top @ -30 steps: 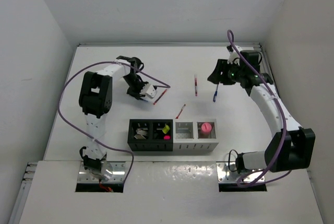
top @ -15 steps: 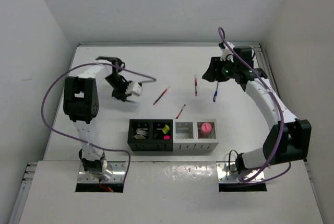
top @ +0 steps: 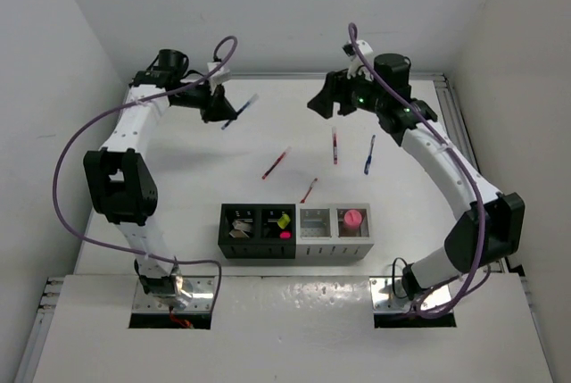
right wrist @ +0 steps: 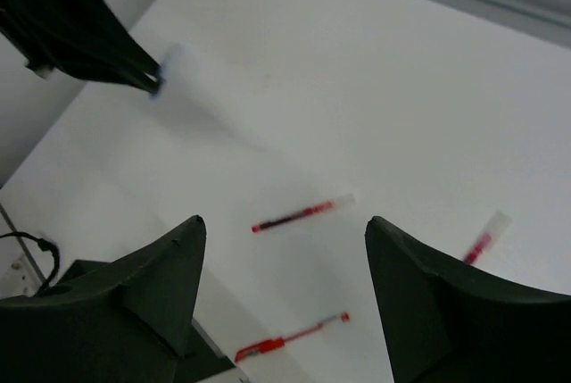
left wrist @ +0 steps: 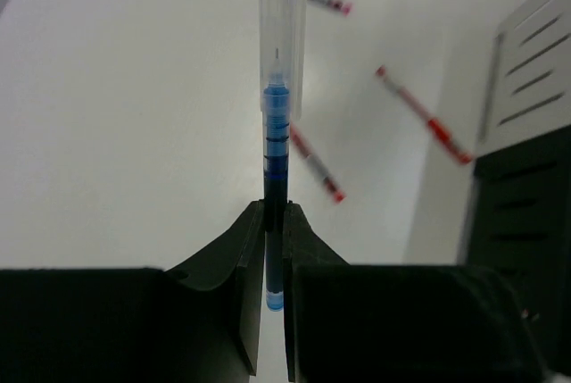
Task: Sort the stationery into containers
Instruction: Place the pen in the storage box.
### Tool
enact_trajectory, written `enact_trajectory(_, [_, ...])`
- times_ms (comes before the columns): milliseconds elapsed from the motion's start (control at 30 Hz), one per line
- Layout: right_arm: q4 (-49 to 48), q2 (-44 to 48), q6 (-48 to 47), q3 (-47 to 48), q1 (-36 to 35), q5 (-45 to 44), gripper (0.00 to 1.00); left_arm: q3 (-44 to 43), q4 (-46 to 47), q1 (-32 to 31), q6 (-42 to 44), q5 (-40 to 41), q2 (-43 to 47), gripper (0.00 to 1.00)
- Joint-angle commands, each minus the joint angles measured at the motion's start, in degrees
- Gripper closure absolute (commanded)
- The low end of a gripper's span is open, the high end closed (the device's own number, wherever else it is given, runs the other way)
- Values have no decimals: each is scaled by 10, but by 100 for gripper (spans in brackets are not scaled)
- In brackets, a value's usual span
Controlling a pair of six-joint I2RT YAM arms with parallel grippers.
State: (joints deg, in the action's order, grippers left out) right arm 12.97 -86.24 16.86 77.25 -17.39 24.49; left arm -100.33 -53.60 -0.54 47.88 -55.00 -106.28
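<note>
Blue pen (left wrist: 275, 146) upright between the closed left jaws

No legible text, brand, number or sign anywhere; blue pen (left wrist: 275, 142), bins (top: 259, 252) bear no readable marks.

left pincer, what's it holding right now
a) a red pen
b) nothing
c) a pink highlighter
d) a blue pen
d: the left wrist view shows the left pincer shut on a blue pen with a clear cap, while the red pens lie loose on the table.
</note>
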Motion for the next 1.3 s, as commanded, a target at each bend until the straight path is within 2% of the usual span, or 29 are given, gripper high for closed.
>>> enact_trajectory(0, [-80,-14,24,43,-48,27,28,22,134,-25,-185,-127,48,100])
enact_trajectory(33, [-81,-18,26,48,-58,28,26,39,160,-28,-248,-138,54,100])
enact_trajectory(100, [-88,-30,33,55,-80,27,25,54,229,-38,-307,-161,70,100])
enact_trajectory(200, [-102,-42,52,57,-99,26,24,87,285,-53,-342,-163,98,100])
enact_trajectory(500, [-124,-67,97,69,-124,-8,24,133,313,-95,-338,-154,145,100])
enact_trajectory(700, [-144,-80,115,86,-135,-2,29,144,305,-101,-325,-156,148,100])
enact_trajectory(733, [-146,-80,116,86,-137,-3,32,144,304,-102,-324,-156,147,100])
enact_trajectory(800, [-146,-81,119,85,-138,-5,46,147,305,-104,-321,-157,149,100])
enact_trajectory(833, [-146,-82,120,84,-137,-8,61,147,304,-105,-319,-157,149,100])
enact_trajectory(933, [-146,-77,116,79,-138,-16,81,152,301,-107,-312,-156,151,100])
enact_trajectory(967, [-142,-75,108,74,-138,-16,95,153,297,-108,-310,-155,151,100])
enact_trajectory(1000, [-137,-66,101,70,-138,-16,100,153,295,-108,-308,-153,151,100])
enact_trajectory(1067, [-115,-49,73,45,-140,-19,100,151,286,-105,-304,-133,150,70])
enact_trajectory(1133, [-95,11,34,2,-129,-23,100,143,276,-91,-306,-108,149,1])
enact_trajectory(1167, [-85,12,15,-11,-128,-25,100,143,276,-86,-306,-101,148,0])
enact_trajectory(1267, [-39,90,-58,-78,-121,-23,100,142,284,-51,-307,-92,144,0])
